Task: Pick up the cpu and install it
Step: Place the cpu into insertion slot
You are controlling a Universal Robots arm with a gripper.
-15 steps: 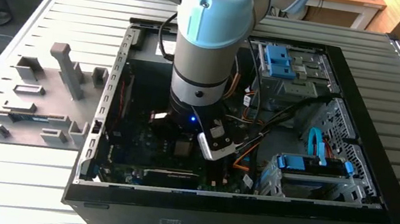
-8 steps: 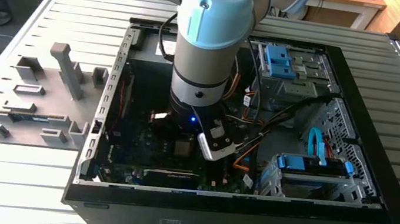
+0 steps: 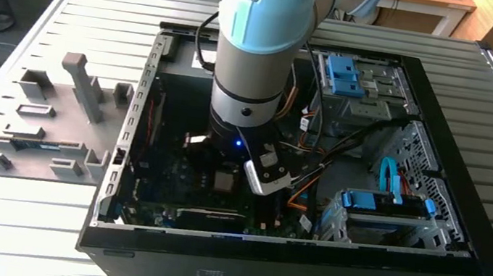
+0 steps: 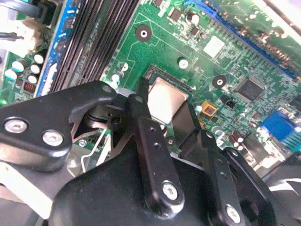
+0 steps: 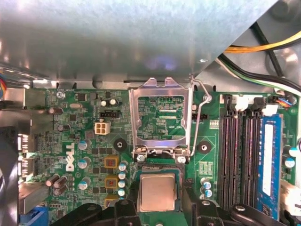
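The cpu point(image 5: 157, 192), a square chip with a pale metal lid, is held just over the motherboard socket point(image 5: 159, 168); in the second wrist view the cpu point(image 4: 164, 96) shows between two black fingers. My gripper point(image 5: 158, 206) reaches down over it inside the computer case, one finger point(image 4: 141, 108) against one edge of the chip and the other finger point(image 4: 190, 122) against the opposite edge. The socket's metal load plate point(image 5: 160, 117) stands swung open beside the cpu, with its wire lever point(image 5: 203, 106) raised.
The arm point(image 3: 251, 73) drops into the open black case point(image 3: 466, 237) lying on a slatted metal table point(image 3: 9, 220). Memory slots point(image 5: 240, 150), capacitors and cables point(image 5: 263, 47) crowd the green board. A grey fixture tray point(image 3: 53, 124) sits at the exterior view's left; drive bays point(image 3: 383, 202) sit at its right.
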